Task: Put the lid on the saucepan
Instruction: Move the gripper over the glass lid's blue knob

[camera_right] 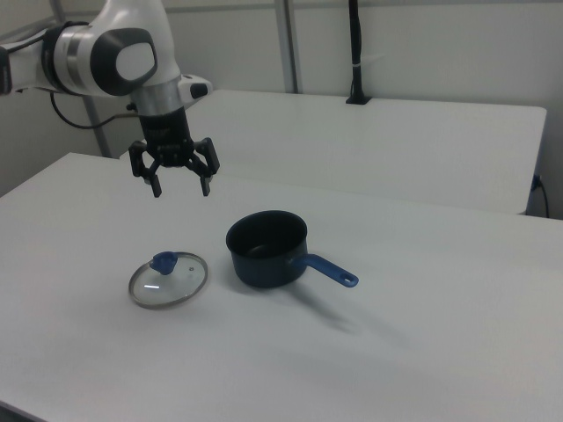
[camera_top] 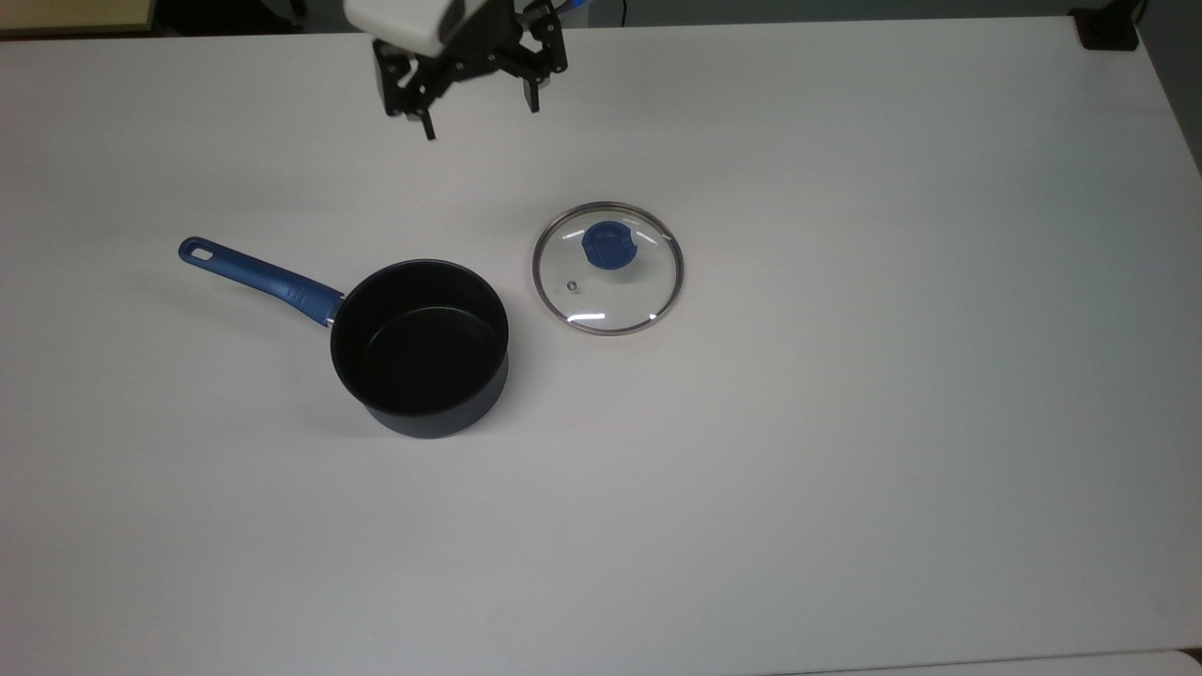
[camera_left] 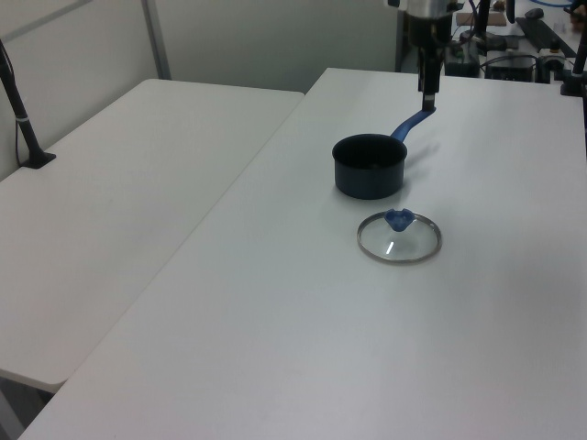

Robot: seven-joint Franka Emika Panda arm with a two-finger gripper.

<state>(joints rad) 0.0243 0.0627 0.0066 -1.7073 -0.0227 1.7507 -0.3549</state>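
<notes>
The lid point(camera_top: 608, 268) lies flat on the white table, a clear glass disc with a metal rim and a blue knob; it also shows as the lid point(camera_left: 399, 237) and the lid point(camera_right: 168, 280). To the top view's left of it stands the saucepan point(camera_top: 419, 346), dark with a long blue handle point(camera_top: 258, 278) pointing up-left; the saucepan point(camera_left: 369, 165) and saucepan point(camera_right: 266, 249) sit upright and uncovered. My gripper point(camera_top: 481, 118) hangs open in the air near the table's far edge, above and behind both, holding nothing. It appears as the gripper point(camera_right: 181, 187) too.
The white table point(camera_top: 845, 422) has wide bare room around the pan and lid. A second white table point(camera_left: 119, 211) adjoins it on the left view's left. A black post point(camera_right: 354, 53) stands on the far table in the right view.
</notes>
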